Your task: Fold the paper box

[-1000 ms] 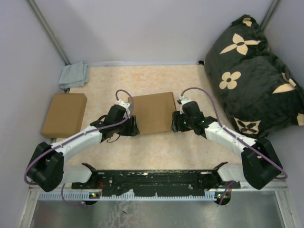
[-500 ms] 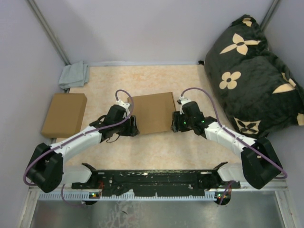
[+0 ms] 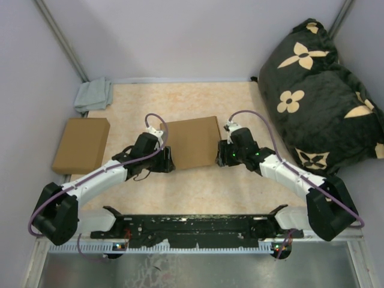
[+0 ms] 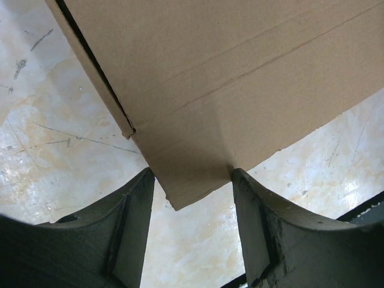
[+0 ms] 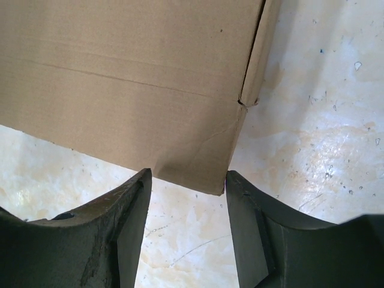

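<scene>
The paper box (image 3: 191, 141) lies flat and closed on the table, a shallow brown cardboard mailer with crease lines. My left gripper (image 3: 168, 161) is at its near-left corner, my right gripper (image 3: 220, 157) at its near-right corner. In the left wrist view the box (image 4: 228, 72) fills the top, and its corner pokes between the fingertips of the open left gripper (image 4: 192, 174). In the right wrist view the box (image 5: 132, 78) does the same with the open right gripper (image 5: 188, 174). Neither gripper clamps the cardboard.
A plain compact brown cardboard box (image 3: 81, 144) sits at the left edge. A grey cloth (image 3: 94, 95) lies at the back left. A big black cushion with tan flowers (image 3: 321, 90) leans at the right. Grey walls enclose the table (image 3: 198, 186).
</scene>
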